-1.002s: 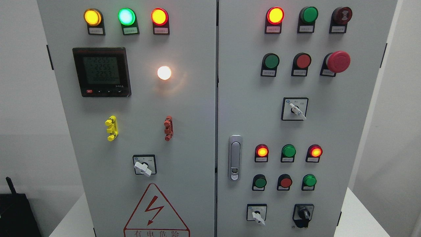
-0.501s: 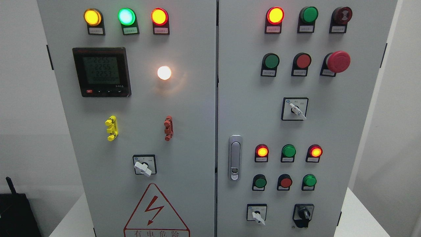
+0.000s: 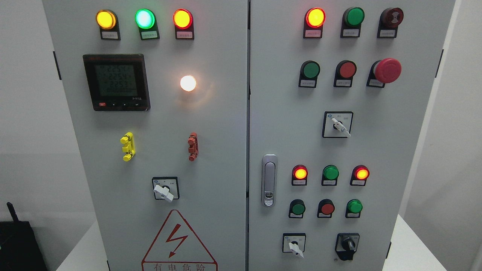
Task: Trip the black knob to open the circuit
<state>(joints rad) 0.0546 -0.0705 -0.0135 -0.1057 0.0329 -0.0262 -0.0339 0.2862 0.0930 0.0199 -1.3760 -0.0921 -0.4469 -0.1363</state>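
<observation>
No robot hand shows in the head view, so I cannot tell how open either one is or whether it holds anything.

Nearest, at the bottom edge, the white worktop (image 3: pixel 408 248) carries a grey electrical cabinet (image 3: pixel 211 124) with two doors. At the lower left, beside the cabinet, stands a black device (image 3: pixel 19 244) with a short antenna.

The black knob (image 3: pixel 347 245) sits low on the right door, near the bottom right corner, and its handle points about straight down. Just to its left is a white selector switch (image 3: pixel 294 244) in a black frame. Above them are three small buttons, green, red, green, and then a row of three lamps where the outer two glow red-orange. A silver door latch (image 3: pixel 269 180) is beside the seam between the doors.

On the left door, low in the middle, there is a red warning triangle (image 3: pixel 177 241) with a lightning sign, and above it a white rotary switch (image 3: pixel 164 190). Higher up are a yellow clip (image 3: pixel 128 146) and a red clip (image 3: pixel 192 146).

Farther up, a digital meter (image 3: pixel 116 82) shows lit digits, and a white lamp (image 3: pixel 188 83) shines to its right. On the right door, a red mushroom button (image 3: pixel 386 70) stands out from the panel. The top row of both doors has lamps, several of them lit.
</observation>
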